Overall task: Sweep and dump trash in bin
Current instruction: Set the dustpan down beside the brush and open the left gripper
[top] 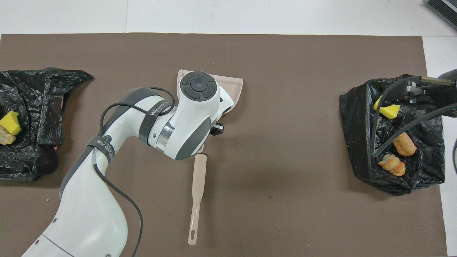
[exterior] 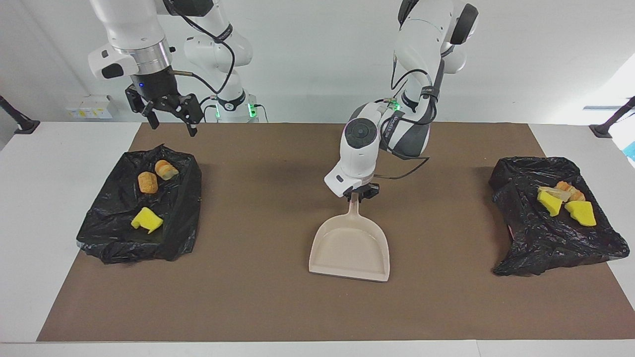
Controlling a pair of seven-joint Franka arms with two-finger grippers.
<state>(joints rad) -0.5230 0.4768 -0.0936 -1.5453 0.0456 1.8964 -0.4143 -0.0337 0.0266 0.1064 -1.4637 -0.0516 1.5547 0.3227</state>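
Note:
All the trash that shows lies in two black-lined bins. The bin [exterior: 168,233] at the right arm's end holds an orange-brown lump [exterior: 148,182], a tan lump [exterior: 166,169] and a yellow wedge [exterior: 147,219]. The bin [exterior: 540,248] at the left arm's end holds two yellow wedges [exterior: 581,213] and beige lumps [exterior: 565,191]. My left gripper [exterior: 359,194] is at the top of the handle of the beige dustpan [exterior: 349,248], which lies flat on the mat. My right gripper [exterior: 172,124] is open and empty, raised over its bin.
A beige brush [top: 198,189] lies on the brown mat [top: 285,200], nearer to the robots than the dustpan [top: 234,84]; the left arm hides it in the facing view. The right gripper [top: 414,93] and its cables hang over the bin [top: 364,142].

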